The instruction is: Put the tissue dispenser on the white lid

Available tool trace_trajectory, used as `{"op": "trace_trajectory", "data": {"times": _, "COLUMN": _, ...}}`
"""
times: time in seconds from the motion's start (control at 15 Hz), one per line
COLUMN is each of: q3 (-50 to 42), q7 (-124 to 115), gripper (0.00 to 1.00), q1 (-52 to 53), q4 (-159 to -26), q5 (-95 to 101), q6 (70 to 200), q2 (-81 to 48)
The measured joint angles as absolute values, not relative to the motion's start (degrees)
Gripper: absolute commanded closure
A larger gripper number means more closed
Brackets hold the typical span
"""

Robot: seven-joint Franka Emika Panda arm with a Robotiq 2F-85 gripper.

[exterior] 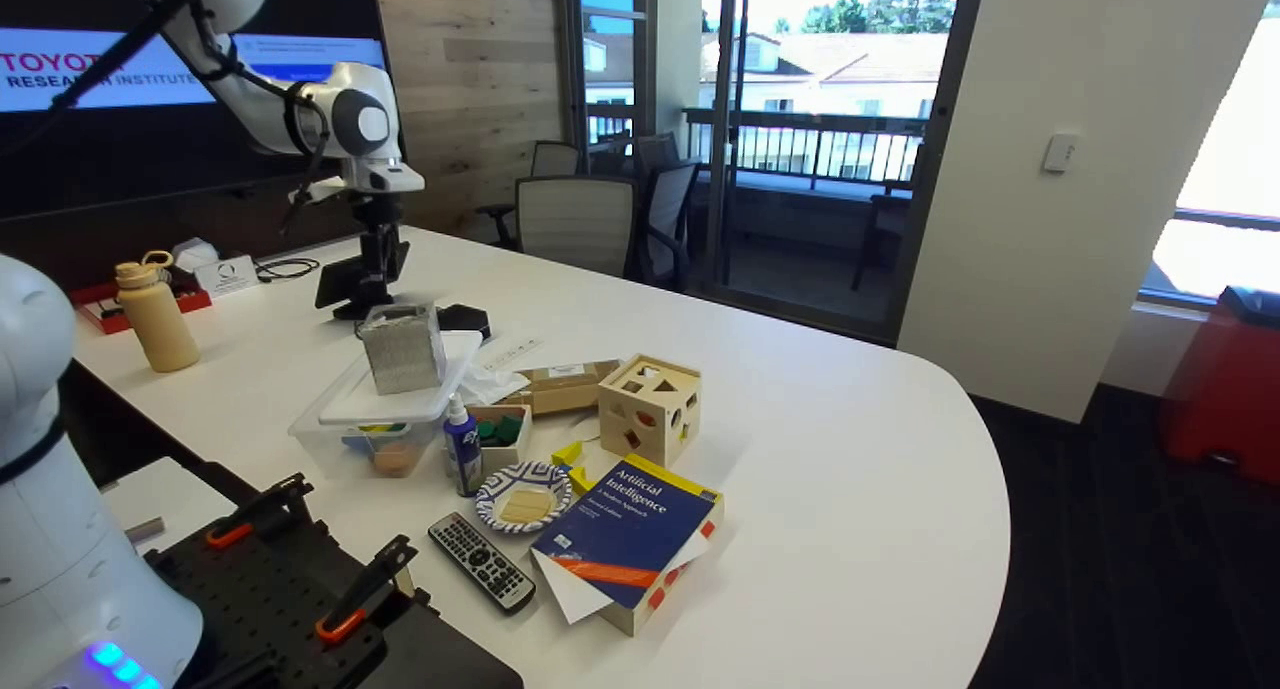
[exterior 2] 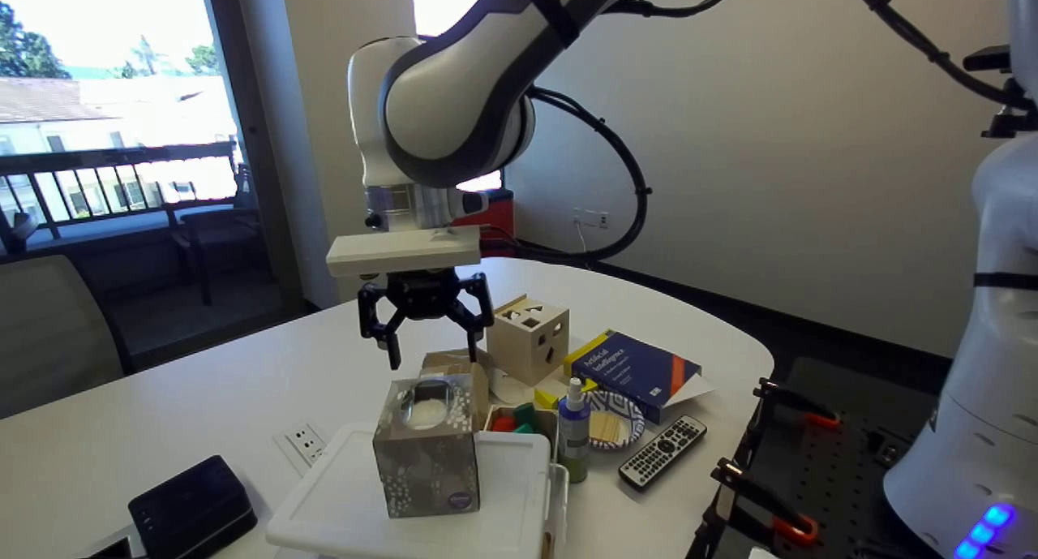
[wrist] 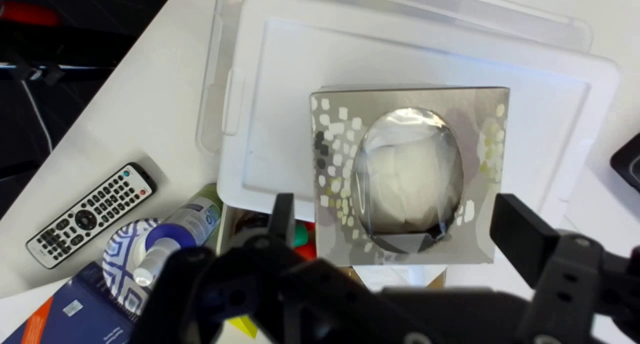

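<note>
My two jaws are spread wide. One tissue box [exterior 2: 427, 457] sits on one white lid [exterior 2: 324, 494], lower middle of an exterior view. One yellow water bottle [exterior: 158, 321] shows only in an exterior view, at left. The box is gray with white spots and one oval hole on top.

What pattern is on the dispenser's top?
The dispenser has a grey top with small white, yellowish and dark patches, best seen in the wrist view.
</note>
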State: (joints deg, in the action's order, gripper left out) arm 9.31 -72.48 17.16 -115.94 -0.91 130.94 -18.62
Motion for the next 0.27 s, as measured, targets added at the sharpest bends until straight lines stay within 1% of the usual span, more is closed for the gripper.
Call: {"op": "trace_trajectory", "data": {"times": 0.27, "q3": 9.1, "q7": -72.5, "gripper": 0.00, "q1": 17.1, "q4": -116.6, "q5": -0.7, "q6": 130.9, "q2": -15.7}}
